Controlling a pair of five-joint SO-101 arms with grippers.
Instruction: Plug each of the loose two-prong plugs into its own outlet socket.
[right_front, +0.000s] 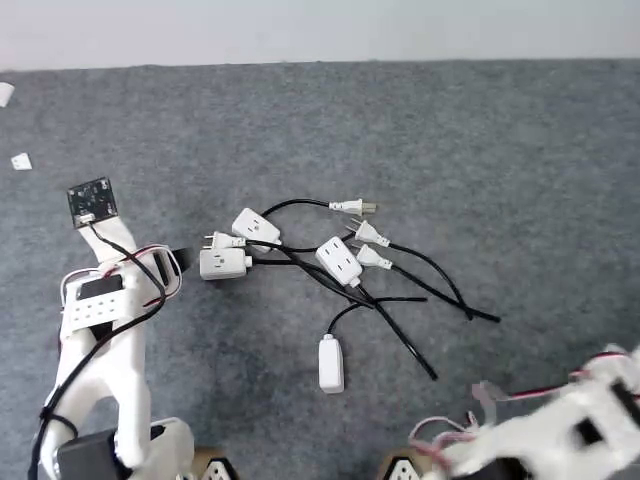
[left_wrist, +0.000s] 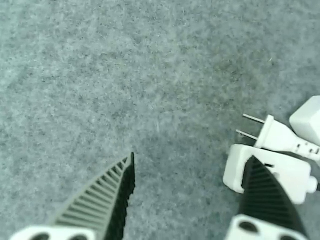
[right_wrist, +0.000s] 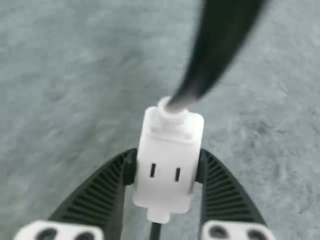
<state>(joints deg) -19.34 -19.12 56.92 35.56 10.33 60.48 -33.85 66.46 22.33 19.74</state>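
**Q.** How many sockets and plugs lie on the grey table (right_front: 480, 150)?

**A.** In the high view there are four white sockets and four white two-prong plugs, joined by black cables (right_front: 400, 298).
- The left socket (right_front: 225, 264) lies beside the left arm.
- The upper socket (right_front: 256, 226) lies just above it.
- The middle socket (right_front: 338, 260) sits in the tangle of cables.
- The near socket (right_front: 331, 364) lies apart from the others, towards the arms.

**Q.** And the plugs, one by one?

**A.**
- The left plug (right_front: 224, 241) lies just beside the left socket, with both prongs bare.
- The top plug (right_front: 347, 206) lies apart, and its prongs are also bare.
- The third plug (right_front: 366, 233) and the fourth plug (right_front: 373, 257) lie close to the middle socket. Whether their prongs touch it cannot be told.

**Q.** What is the state of the two sets of jaws?

**A.**
- The left gripper (left_wrist: 191, 157) is spread wide and holds nothing. One of its fingers (left_wrist: 265, 192) lies over the left socket, and the other is well clear on the bare carpet.
- The right gripper (right_wrist: 166, 152) is closed on a two-slot socket (right_wrist: 167, 165), with one finger against each side. A black cable leaves the socket's far end.
- The right arm (right_front: 560, 430) is at the table's near right corner. Its socket is not one of the four counted.

**Q.** Is there anything else on the table?

**A.** Two white scraps (right_front: 20, 161) lie at the far left edge.
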